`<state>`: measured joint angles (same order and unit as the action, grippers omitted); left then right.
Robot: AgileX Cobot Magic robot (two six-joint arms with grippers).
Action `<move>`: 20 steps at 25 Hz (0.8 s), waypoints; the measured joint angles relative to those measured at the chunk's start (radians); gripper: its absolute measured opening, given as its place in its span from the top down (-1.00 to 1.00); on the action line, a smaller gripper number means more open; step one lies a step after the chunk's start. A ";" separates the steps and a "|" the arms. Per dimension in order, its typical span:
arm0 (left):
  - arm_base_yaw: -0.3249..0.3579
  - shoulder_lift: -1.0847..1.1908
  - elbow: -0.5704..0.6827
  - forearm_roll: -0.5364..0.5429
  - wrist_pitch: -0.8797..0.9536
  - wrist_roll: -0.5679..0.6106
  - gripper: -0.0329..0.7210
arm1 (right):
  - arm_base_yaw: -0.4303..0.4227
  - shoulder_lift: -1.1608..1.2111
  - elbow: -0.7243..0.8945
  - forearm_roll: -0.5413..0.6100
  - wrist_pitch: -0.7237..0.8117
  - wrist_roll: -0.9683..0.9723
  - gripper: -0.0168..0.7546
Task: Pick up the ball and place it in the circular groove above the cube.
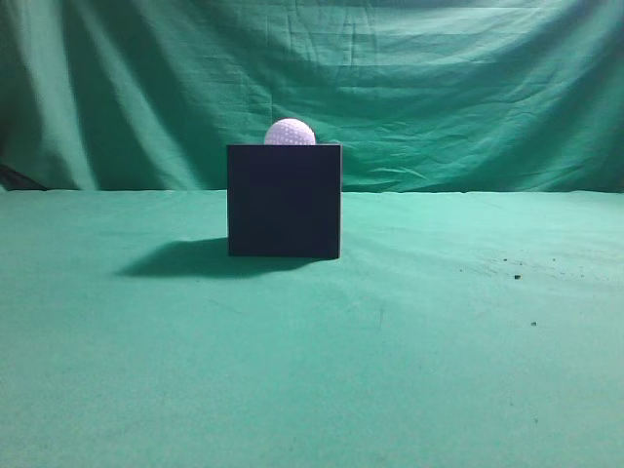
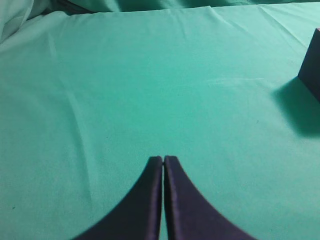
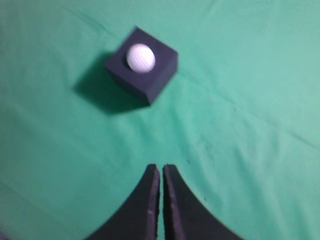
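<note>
The ball point(image 1: 291, 132) sits on top of the cube point(image 1: 284, 201), in the middle of its upper face, and only the upper half of the ball shows above the top edge in the exterior view. From the right wrist view the ball point(image 3: 140, 57) lies centred on the cube point(image 3: 157, 75), with dark margin around it on all sides, so it is not near any edge. The cube stands on the green cloth point(image 1: 390, 370) with its shadow falling toward 9 o'clock in the exterior view. The cloth around the cube is open on every side; some small dark specks point(image 1: 517, 277) lie toward 3 o'clock, well apart from it. The right gripper point(image 3: 161, 172) has its two fingers pressed together with nothing between them, and the cube is at about 12 o'clock from it, well apart. The left gripper point(image 2: 163, 163) is also closed on nothing; from it only one corner of the cube point(image 2: 312, 65) is seen, at about 2 o'clock, at the picture edge.
</note>
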<state>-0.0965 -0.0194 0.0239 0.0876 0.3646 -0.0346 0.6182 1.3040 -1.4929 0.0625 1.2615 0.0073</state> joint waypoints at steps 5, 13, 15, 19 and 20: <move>0.000 0.000 0.000 0.000 0.000 0.000 0.91 | 0.000 -0.242 0.257 -0.042 -0.088 0.051 0.96; 0.000 0.000 0.000 0.000 0.000 0.000 0.91 | 0.000 -0.614 0.652 -0.017 -0.321 0.098 0.96; 0.000 0.000 0.000 0.000 0.000 0.000 0.91 | 0.000 -0.680 0.700 0.004 -0.322 0.100 0.96; 0.000 0.000 0.000 0.000 0.000 0.000 0.91 | 0.000 -0.765 0.751 -0.019 -0.317 0.096 0.96; 0.000 0.000 0.000 0.000 0.000 0.000 0.91 | 0.000 -0.784 0.763 -0.035 -0.330 0.096 0.96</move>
<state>-0.0965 -0.0194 0.0239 0.0876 0.3646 -0.0346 0.6182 0.5204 -0.7303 0.0279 0.9311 0.1035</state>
